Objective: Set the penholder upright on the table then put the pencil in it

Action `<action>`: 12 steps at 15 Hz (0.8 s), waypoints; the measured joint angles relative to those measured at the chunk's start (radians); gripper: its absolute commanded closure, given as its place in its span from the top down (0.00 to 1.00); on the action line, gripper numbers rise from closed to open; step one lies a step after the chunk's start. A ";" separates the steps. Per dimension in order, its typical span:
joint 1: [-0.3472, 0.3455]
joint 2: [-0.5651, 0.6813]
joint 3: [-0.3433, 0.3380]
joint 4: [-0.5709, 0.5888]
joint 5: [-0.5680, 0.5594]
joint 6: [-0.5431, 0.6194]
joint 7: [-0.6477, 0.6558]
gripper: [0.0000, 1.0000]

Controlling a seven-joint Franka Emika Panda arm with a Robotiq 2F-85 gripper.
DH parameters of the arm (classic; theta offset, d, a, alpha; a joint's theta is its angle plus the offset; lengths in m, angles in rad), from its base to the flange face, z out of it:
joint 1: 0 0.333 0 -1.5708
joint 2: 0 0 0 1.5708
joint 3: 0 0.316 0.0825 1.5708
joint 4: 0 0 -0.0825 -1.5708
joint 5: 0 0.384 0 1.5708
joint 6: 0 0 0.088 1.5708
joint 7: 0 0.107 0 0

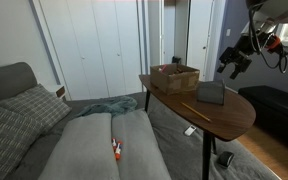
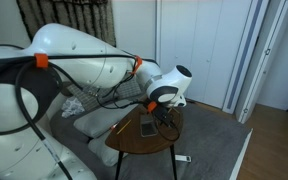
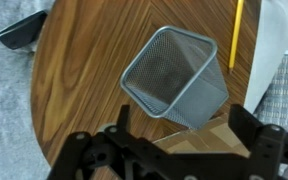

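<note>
The penholder (image 3: 174, 72) is a dark grey mesh cup on the brown wooden table (image 3: 84, 70). Its open rim faces the wrist camera. It shows in both exterior views (image 1: 211, 92) (image 2: 147, 126) near the table's middle. The pencil (image 3: 236, 35) lies flat on the table beyond the cup, apart from it; it also shows in both exterior views (image 1: 196, 108) (image 2: 121, 125). My gripper (image 3: 184, 130) is open and empty. It hangs in the air above the cup and touches nothing. In an exterior view the gripper (image 1: 234, 58) is above the table's end.
A brown cardboard box (image 1: 174, 76) stands at one end of the table. A tan taped cardboard surface (image 3: 209, 120) shows by the cup's lower side. A grey sofa (image 1: 84, 140) sits beside the table, and a dark object (image 3: 24, 30) lies on the floor past the table's edge.
</note>
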 measured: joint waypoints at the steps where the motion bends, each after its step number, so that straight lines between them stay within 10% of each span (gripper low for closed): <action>1: 0.000 0.011 -0.008 -0.006 0.058 -0.001 -0.012 1.00; 12: -0.059 0.132 -0.029 -0.014 0.255 -0.090 -0.008 1.00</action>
